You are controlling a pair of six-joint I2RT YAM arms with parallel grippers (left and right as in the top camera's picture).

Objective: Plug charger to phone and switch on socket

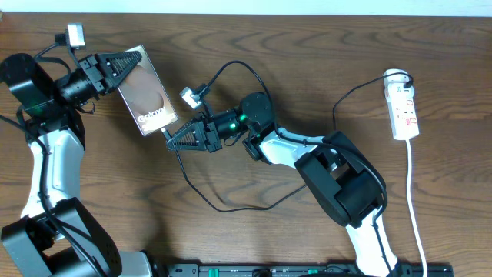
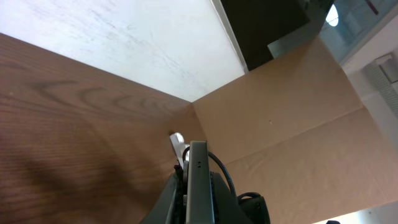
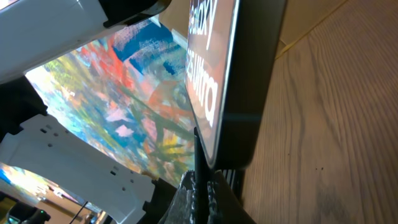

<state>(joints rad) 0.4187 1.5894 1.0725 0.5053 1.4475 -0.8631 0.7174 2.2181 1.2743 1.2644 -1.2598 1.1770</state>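
I count one phone point(image 1: 150, 96), one charger point(image 1: 231, 206), one socket point(image 1: 402, 108). My left jaws clamp the glossy brown "Galaxy" phone; my right jaws pinch the thin black charger's tip.

Overhead: light is bright, even and diffuse across the worktop point(image 1: 269, 46), with faint soft shadows under the arms, a pale sheen on the phone point(image 1: 147, 91) and the white socket point(image 1: 403, 108) near washed out. Left wrist: the white surface at upper left is overexposed. Right wrist: the right hand point(image 3: 199, 196) and the phone lettering sit too close and are blurred.
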